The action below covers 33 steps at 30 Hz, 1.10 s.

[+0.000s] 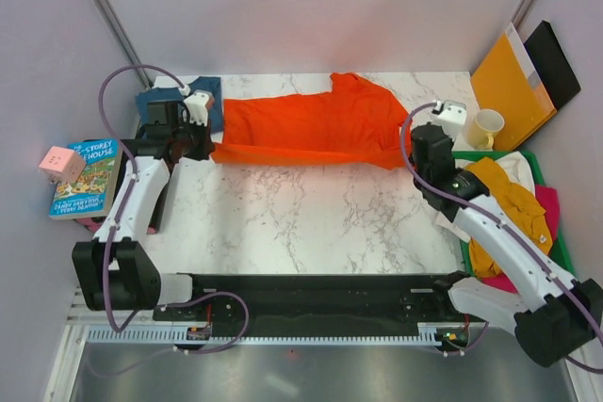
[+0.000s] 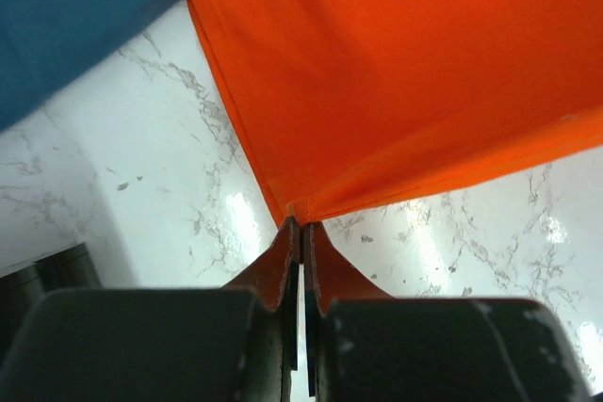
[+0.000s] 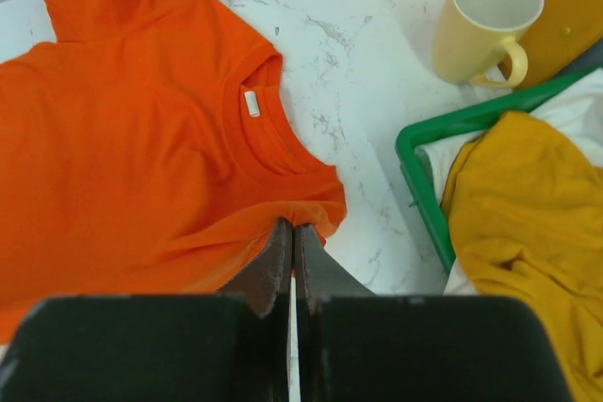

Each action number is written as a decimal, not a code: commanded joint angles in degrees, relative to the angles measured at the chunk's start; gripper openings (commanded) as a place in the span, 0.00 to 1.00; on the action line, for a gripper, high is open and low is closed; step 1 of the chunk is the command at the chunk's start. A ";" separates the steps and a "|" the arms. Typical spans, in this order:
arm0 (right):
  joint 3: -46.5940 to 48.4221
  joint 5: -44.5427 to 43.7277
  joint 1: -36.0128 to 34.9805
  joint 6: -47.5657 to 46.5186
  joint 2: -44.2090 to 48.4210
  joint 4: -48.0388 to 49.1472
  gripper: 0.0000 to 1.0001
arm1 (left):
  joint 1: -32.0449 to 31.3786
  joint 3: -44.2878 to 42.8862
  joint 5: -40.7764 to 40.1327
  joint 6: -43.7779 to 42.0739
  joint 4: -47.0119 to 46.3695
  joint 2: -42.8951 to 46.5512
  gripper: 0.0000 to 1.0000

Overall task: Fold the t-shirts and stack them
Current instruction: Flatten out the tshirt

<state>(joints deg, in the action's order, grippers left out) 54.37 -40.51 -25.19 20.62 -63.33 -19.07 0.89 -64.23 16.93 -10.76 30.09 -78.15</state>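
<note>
- The orange-red t-shirt (image 1: 311, 129) is stretched across the far part of the marble worktop (image 1: 301, 223), with its collar to the right.
- The left claw (image 2: 301, 231) is pinched together on the shirt's left corner.
- The right claw (image 3: 290, 231) is clamped on the shirt's edge just beside the collar.
- A teal-blue t-shirt (image 1: 209, 91) lies at the far left, just beside the orange one.
- A mustard yellow t-shirt (image 1: 509, 202) lies in the green basket (image 3: 421, 197) on the right, and a pale mug (image 3: 480, 21) stands just beyond the basket.
</note>
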 commanded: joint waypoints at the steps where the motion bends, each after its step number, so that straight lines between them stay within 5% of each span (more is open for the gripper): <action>1: -4.53 1.57 -0.30 9.78 4.79 -5.18 0.00 | 0.08 1.02 0.39 -5.93 5.14 4.23 0.02; 25: -14.20 5.79 -5.39 25.51 15.96 -23.55 0.00 | 0.17 19.40 0.83 -16.30 17.55 20.57 0.02; 33: -17.45 5.27 -9.00 34.65 18.06 -25.75 0.00 | 0.43 18.87 1.62 -17.89 17.64 16.90 0.02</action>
<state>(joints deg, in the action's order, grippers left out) 38.83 -34.28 -32.77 48.60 -47.09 -42.48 0.95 -44.82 17.06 -25.10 47.11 -59.09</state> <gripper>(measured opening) 0.010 0.026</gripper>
